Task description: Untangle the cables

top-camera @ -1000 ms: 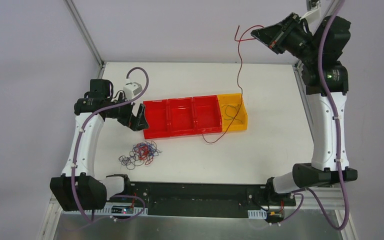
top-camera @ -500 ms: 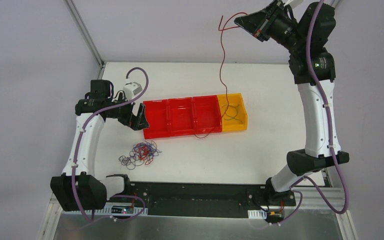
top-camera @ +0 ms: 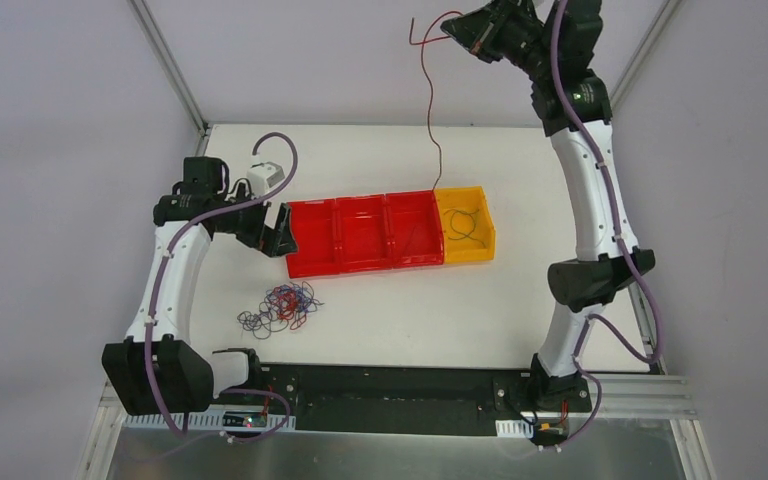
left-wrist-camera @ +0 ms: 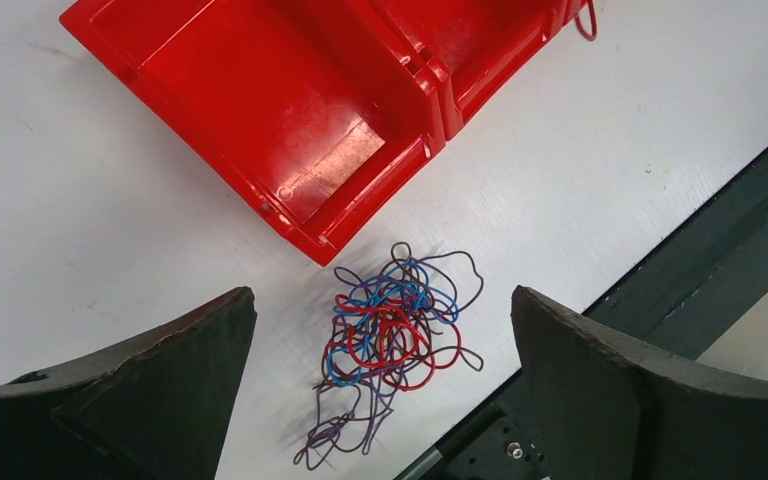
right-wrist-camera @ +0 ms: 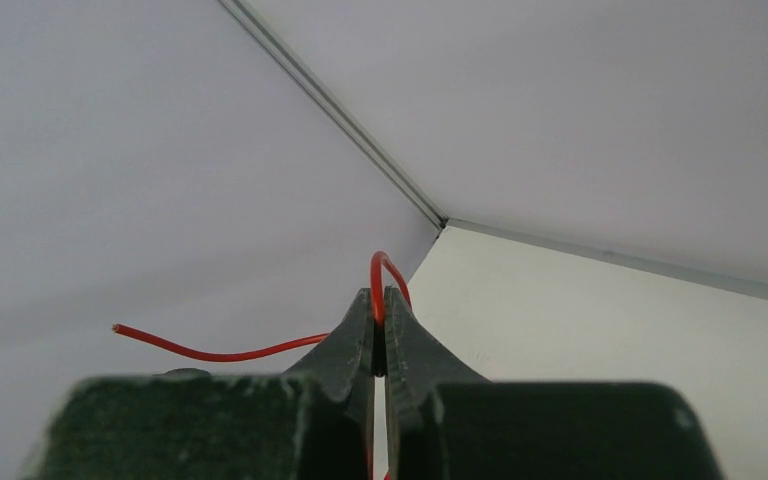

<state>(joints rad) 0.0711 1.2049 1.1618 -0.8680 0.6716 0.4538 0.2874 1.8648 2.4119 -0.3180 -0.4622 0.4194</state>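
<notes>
A white tabletop (top-camera: pixel 520 300) fills the middle, matte and evenly lit, with only soft shadows. Pale grey walls (top-camera: pixel 50 150) rise behind it and on both sides. An aluminium post (top-camera: pixel 165 60) slants up from the tabletop's far left corner, and another (top-camera: pixel 653 38) from the far right corner. A black plate (top-camera: pixel 390 385) runs along the near edge, and below it lies a bright metal sheet (top-camera: pixel 390 455).

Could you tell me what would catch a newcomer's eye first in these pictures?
Probably the right gripper, high above the table's far edge, shut on a long red wire that hangs down to the row of bins, three red and one yellow. Next comes the small tangle of red and blue cables on the white table, near the open left gripper.
</notes>
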